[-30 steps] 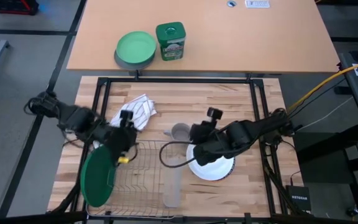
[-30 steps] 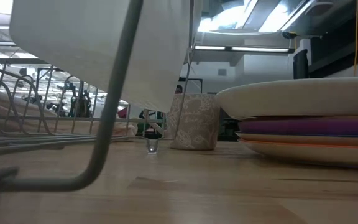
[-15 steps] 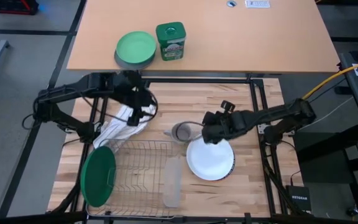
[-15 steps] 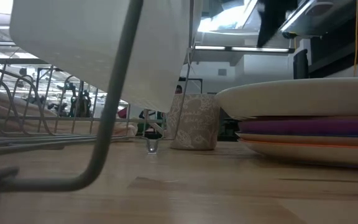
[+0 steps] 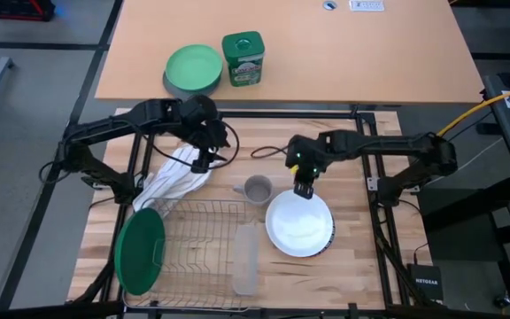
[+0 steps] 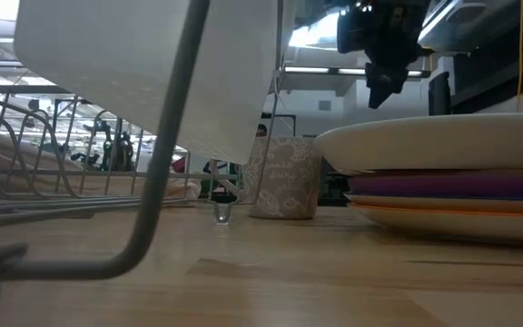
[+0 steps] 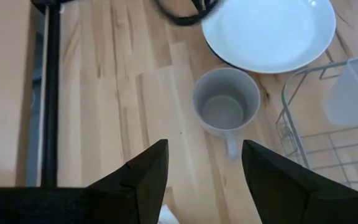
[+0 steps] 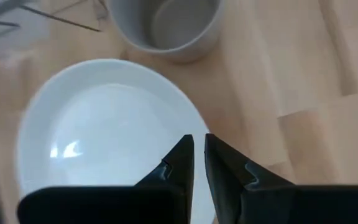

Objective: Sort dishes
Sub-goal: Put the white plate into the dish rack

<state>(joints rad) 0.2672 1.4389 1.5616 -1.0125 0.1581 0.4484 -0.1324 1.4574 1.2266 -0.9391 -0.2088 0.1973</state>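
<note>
Above the far rim of the white plate (image 5: 300, 225), my right gripper (image 5: 305, 188) hangs with its fingers (image 8: 178, 163) nearly pressed together and holding nothing, while my left gripper (image 5: 204, 159) hovers over the striped cloth (image 5: 177, 177) with fingers (image 7: 143, 175) about half open and empty. From overhead only the white plate shows beside the grey mug (image 5: 257, 189), with the dark green plate (image 5: 140, 252) standing at the wire rack's (image 5: 204, 241) left end. Level with the table, the white plate (image 6: 443, 142) turns out to top a stack with a purple plate (image 6: 452, 187) beneath it.
</note>
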